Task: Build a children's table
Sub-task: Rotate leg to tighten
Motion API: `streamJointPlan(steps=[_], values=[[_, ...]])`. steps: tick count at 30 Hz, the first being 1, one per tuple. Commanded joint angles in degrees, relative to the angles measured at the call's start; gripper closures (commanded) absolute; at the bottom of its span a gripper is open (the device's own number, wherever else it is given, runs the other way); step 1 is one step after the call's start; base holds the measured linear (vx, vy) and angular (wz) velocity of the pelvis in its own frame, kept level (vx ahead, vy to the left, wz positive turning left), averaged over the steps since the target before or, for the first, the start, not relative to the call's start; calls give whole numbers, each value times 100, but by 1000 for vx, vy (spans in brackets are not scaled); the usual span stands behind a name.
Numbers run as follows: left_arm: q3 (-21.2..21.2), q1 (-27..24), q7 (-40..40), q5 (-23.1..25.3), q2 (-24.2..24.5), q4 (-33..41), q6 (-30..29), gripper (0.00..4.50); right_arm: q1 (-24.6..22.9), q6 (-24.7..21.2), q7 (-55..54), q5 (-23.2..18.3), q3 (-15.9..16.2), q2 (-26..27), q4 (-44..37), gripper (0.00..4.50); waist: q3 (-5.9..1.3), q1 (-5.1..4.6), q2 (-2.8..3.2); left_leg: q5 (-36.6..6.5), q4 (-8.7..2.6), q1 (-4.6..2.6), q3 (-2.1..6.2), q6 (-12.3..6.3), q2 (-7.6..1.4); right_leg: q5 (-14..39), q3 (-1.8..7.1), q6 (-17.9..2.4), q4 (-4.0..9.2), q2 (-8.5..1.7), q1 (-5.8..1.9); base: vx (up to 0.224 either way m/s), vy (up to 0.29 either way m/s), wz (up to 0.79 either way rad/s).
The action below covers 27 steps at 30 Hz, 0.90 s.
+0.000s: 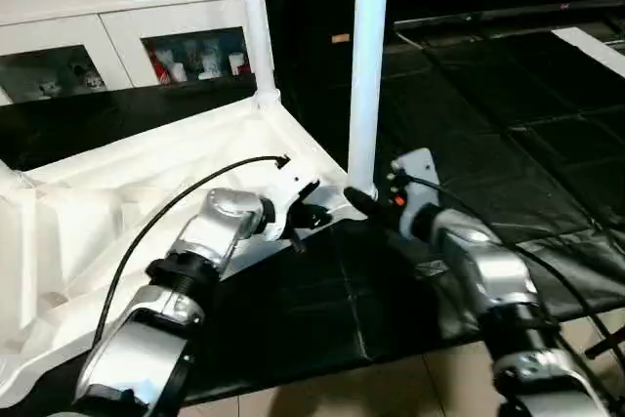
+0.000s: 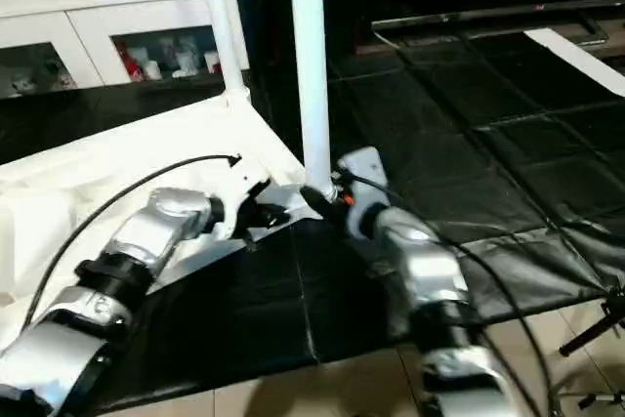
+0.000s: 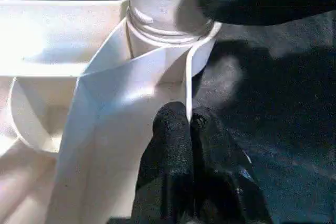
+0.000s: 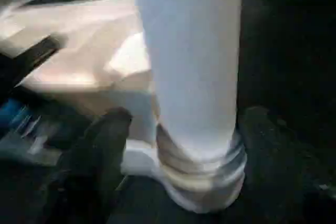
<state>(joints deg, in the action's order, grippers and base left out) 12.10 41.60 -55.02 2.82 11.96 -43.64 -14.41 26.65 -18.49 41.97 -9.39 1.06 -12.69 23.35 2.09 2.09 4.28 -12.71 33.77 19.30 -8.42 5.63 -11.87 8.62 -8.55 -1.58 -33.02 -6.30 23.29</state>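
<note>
Plastic throughout, the children's table [image 1: 117, 231] looked light, stiff and slick, lying upside down on the black-covered worktable. The near leg [image 1: 369, 65], best held low, stood upright in its corner socket. The right gripper [image 1: 359, 200] straddled its base with fingers apart, seemingly loose. At nine o'clock, the left gripper [image 1: 305, 214], fingers together, pinched the top's rim.

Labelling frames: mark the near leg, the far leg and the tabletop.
near leg [image 1: 368, 65], left eye view, mid shaft
far leg [image 1: 253, 17], left eye view, shaft
tabletop [image 1: 146, 183], left eye view, ribbed underside
</note>
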Motion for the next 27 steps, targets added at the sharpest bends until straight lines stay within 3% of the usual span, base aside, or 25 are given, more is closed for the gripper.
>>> streamJointPlan(steps=[1, 2, 6, 7, 13, 16, 17, 27], values=[[100, -48, -526, -73, 143, 41, 316, 450, -52, -11, 767, -155, 164, -290, -235, 81, -378, 50, -91, -460, -327, 137, -58, -781, -35, 1218, 296, -1047, 344, -224, -461, 0, 0, 0], [172, -66, -795, -71, 216, 42, 479, 450, -70, 93, 1178, -194, 202, -538, -276, 58, -381, 71, -87, -464, -322, 130, -65, -810, -42, 1239, 294, -1051, 352, -225, -457, 0, 0, 0], [287, -110, -1344, -130, 329, 126, 638, 450, -53, 251, 1855, -304, 256, -914, -328, 39, -369, 152, -100, -478, -322, 123, -79, -816, -62, 1417, 296, -1032, 357, -232, -433, 0, 0, 0], [356, -121, -1510, -118, 376, 146, 718, 450, -40, 304, 2079, -330, 295, -1033, -345, 26, -371, 187, -80, -456, -318, 119, -78, -810, -67, 1410, 299, -1035, 347, -231, -425, 0, 0, 0], [749, -186, -2283, -29, 593, 207, 1190, 450, 199, 803, 3200, -353, 559, -1478, -50, 26, -393, 354, -101, -383, -311, 97, -86, -803, -100, 1244, 317, -1118, 300, -239, -398, 0, 0, 0], [836, -200, -2549, -26, 618, 221, 1274, 450, 310, 813, 3736, -483, 627, -1514, 104, 26, -394, 411, -147, -356, -309, 101, -90, -833, -111, 1211, 322, -1158, 287, -244, -400, 0, 0, 0], [921, -220, -2682, 4, 651, 271, 1338, 450, 378, 829, 3921, -461, 701, -1512, 208, 26, -393, 432, -129, -349, -310, 98, -83, -831, -114, 1256, 318, -1156, 280, -246, -395, 0, 0, 0], [1160, -241, -2969, 82, 731, 451, 1547, 450, 650, 1181, 4393, -310, 1042, -1347, 751, 114, -405, 500, -157, -269, -302, 99, -90, -763, -120, 1294, 325, -1130, 260, -252, -386, 0, 0, 0]])
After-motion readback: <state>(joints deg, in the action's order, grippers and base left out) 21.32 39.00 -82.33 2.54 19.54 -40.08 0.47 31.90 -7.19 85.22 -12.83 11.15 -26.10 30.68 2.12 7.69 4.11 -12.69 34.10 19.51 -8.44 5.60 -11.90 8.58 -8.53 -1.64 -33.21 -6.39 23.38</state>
